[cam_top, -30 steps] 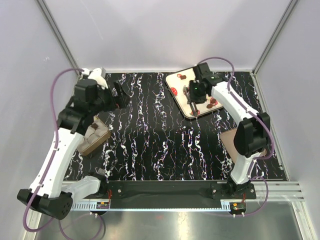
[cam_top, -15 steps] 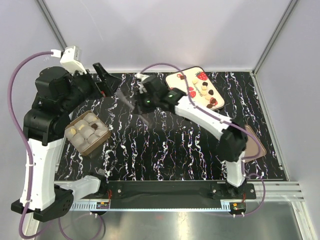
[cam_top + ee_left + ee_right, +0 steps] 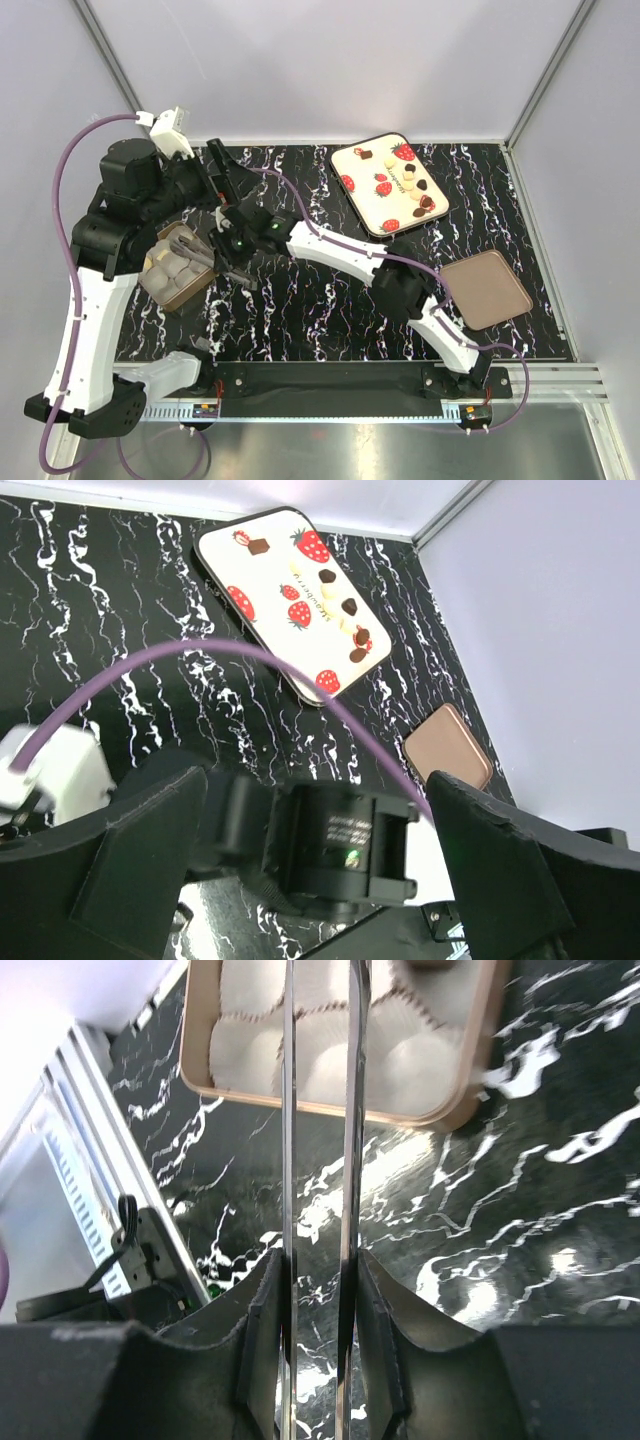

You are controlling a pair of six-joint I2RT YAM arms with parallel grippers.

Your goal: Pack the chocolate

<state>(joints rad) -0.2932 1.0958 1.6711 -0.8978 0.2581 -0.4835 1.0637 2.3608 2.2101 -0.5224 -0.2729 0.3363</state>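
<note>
Several pieces of chocolate (image 3: pixel 419 185), dark and creamy white, lie on the strawberry-printed tray (image 3: pixel 350 168) at the back right; they also show in the left wrist view (image 3: pixel 349 606). My right gripper (image 3: pixel 226 250) reaches far left and is shut on metal tweezers (image 3: pixel 288 1110). The tweezer blades stretch over the brown box (image 3: pixel 165 290) of white paper cups (image 3: pixel 240 1045). Their tips are out of view, so I cannot tell whether they hold a piece. My left gripper (image 3: pixel 226 178) is open and empty, raised above the right wrist (image 3: pixel 340 845).
A flat brown lid (image 3: pixel 487 290) lies at the right, also seen in the left wrist view (image 3: pixel 447 745). The right arm (image 3: pixel 330 250) spans the middle of the black marbled table (image 3: pixel 300 320). White walls close in the back and sides.
My right arm has swung from the tray leftward across the table, bringing the tweezers over the brown box. My left arm rose a little higher and now hovers behind the box.
</note>
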